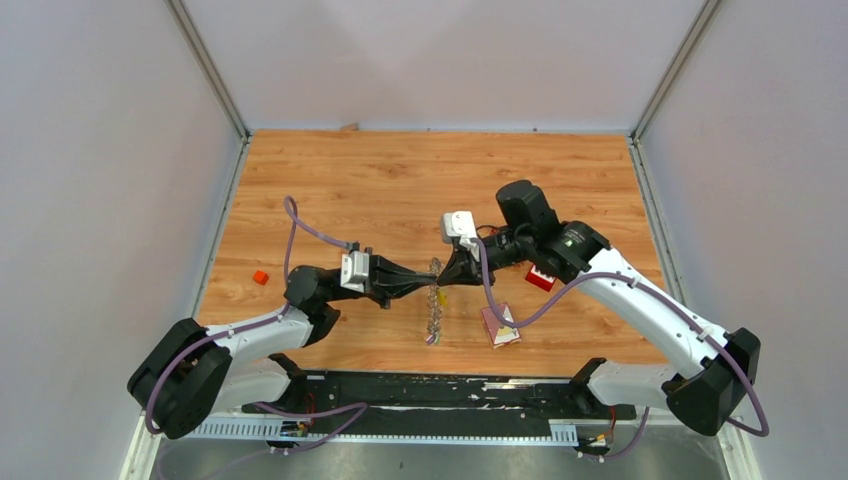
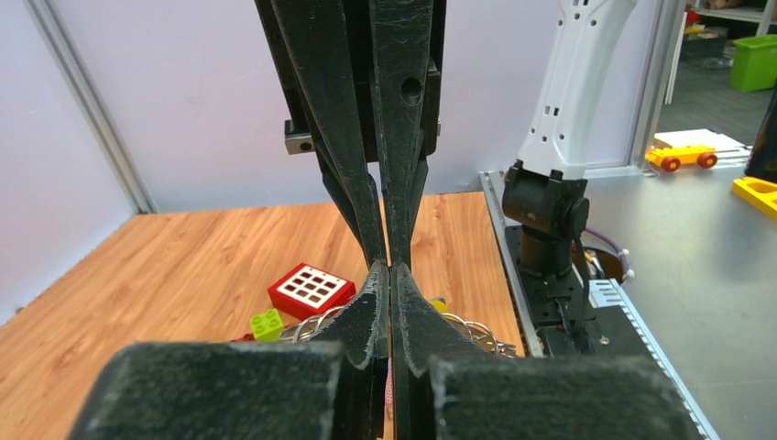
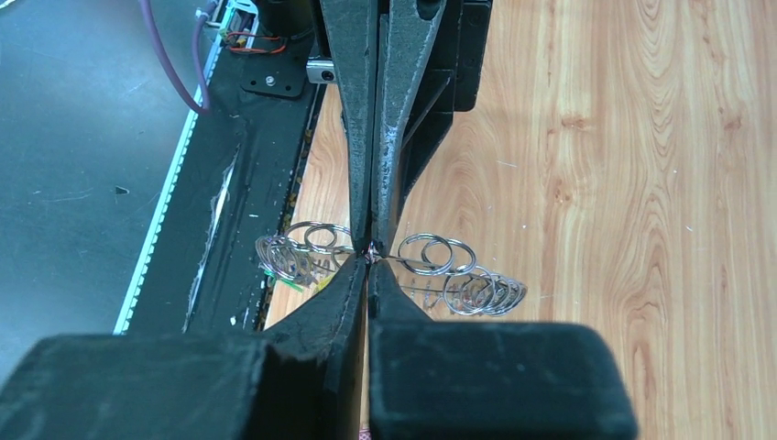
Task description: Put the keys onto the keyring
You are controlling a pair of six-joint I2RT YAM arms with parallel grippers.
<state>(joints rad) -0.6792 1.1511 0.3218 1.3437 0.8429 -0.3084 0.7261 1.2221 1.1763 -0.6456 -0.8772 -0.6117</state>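
The keyring (image 1: pixel 434 312) is a wire ring strung with many small grey metal rings. It hangs as a drooping chain from the point where both grippers meet tip to tip above the table. My left gripper (image 1: pixel 428 281) is shut on its top from the left. My right gripper (image 1: pixel 443 275) is shut on it from the right. In the right wrist view the keyring (image 3: pixel 458 275) spreads to both sides of my shut right gripper (image 3: pixel 368 264). Small yellow and green bits (image 3: pixel 302 284) show among the rings. In the left wrist view the rings (image 2: pixel 476 335) show behind my shut left gripper (image 2: pixel 391 275). Separate loose keys are not visible.
A red block with white buttons (image 1: pixel 540 277) lies under the right arm and shows in the left wrist view (image 2: pixel 310 289), beside a green toy brick (image 2: pixel 267 323). A pink packet (image 1: pixel 500 326) lies near the front edge. A small red brick (image 1: pixel 260 277) sits at the left.
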